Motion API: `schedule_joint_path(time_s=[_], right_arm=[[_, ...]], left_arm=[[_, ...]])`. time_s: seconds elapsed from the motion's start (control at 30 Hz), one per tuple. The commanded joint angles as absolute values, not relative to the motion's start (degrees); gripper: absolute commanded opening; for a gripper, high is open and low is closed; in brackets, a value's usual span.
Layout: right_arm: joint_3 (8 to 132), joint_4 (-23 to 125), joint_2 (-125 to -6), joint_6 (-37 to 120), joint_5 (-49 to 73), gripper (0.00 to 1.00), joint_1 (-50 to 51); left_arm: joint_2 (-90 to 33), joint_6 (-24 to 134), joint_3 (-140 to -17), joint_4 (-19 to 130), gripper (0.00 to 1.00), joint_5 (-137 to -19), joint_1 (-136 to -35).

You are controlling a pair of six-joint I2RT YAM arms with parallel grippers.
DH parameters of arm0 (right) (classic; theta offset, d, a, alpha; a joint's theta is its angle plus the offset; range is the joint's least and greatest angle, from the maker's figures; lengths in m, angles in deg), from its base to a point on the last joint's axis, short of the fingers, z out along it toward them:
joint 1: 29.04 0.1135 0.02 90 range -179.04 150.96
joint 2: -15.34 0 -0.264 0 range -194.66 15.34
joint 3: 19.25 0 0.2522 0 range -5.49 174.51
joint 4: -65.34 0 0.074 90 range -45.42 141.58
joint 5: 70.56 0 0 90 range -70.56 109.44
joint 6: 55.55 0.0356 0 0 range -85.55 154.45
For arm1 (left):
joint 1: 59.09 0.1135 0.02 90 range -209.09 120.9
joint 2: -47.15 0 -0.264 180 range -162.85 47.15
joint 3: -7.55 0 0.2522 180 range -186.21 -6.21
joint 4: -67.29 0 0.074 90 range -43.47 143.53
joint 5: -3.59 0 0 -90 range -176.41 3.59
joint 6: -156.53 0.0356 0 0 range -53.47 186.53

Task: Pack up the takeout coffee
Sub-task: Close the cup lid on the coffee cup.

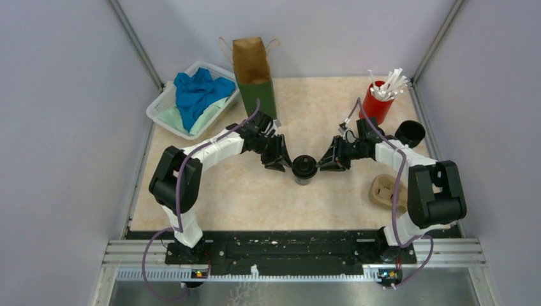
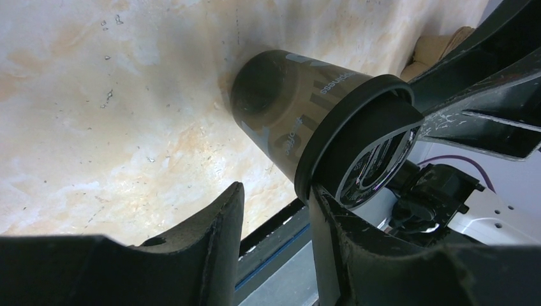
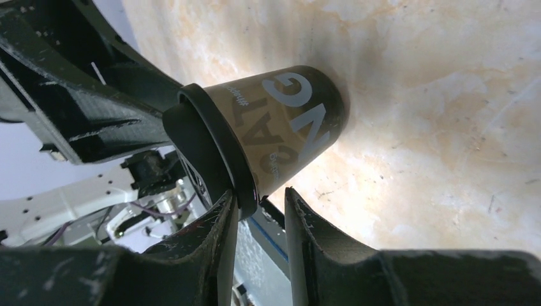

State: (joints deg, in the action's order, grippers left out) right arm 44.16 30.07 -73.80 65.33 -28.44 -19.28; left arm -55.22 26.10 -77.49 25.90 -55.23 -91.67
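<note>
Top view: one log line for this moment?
coffee cup: upright, lidded | left gripper: at its rim, open | right gripper: fingers astride lid rim

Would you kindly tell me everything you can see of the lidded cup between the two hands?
The cup is small and dark, its tapering, paper-looking wall printed with pale lettering. A round black lid, plastic by its look, with a raised rim, is seated on top. It stands upright on the table, near the middle. The left hand and right hand flank it, fingers apart, tips at the lid's rim; whether they press it is unclear.
</note>
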Motion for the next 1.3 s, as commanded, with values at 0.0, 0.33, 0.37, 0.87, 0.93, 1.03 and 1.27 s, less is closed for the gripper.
schedule_joint_path(time_s=[0.0,0.33,0.37,0.87,0.93,1.03,1.27], right_arm=[[44.99,21.27,-74.14,59.91,-10.01,0.3,-17.67],[35.86,33.12,-76.31,64.97,-9.14,0.27,-16.69],[34.48,34.82,-77.3,65.51,-10.06,0.26,-16.73],[48.34,16.72,-74.2,59.98,12.39,0.24,-8.82],[49.09,16.33,-73.67,60.14,12.65,0.24,-8.15],[46.09,20.92,-75.34,61.27,7.15,0.23,-9.47],[35.92,40.03,-82.3,68.96,-12.96,0.21,-14.89]], left_arm=[[-56.32,28.41,-75.14,21.91,0.48,-61.73,-92.98],[-56.41,28.52,-71.66,21.17,0.48,-65.16,-92.96],[-56.31,28.55,-71.16,21.19,0.48,-65.4,-93.0],[-55.42,28.89,-71.69,19.89,0.49,-66.7,-92.95],[-55.71,28.92,-72.14,19.66,0.5,-66.65,-92.95],[-55.99,28.63,-72.07,20.12,0.5,-66.48,-92.98],[-56.67,28.52,-71.87,19.92,0.5,-66.68,-92.9]])
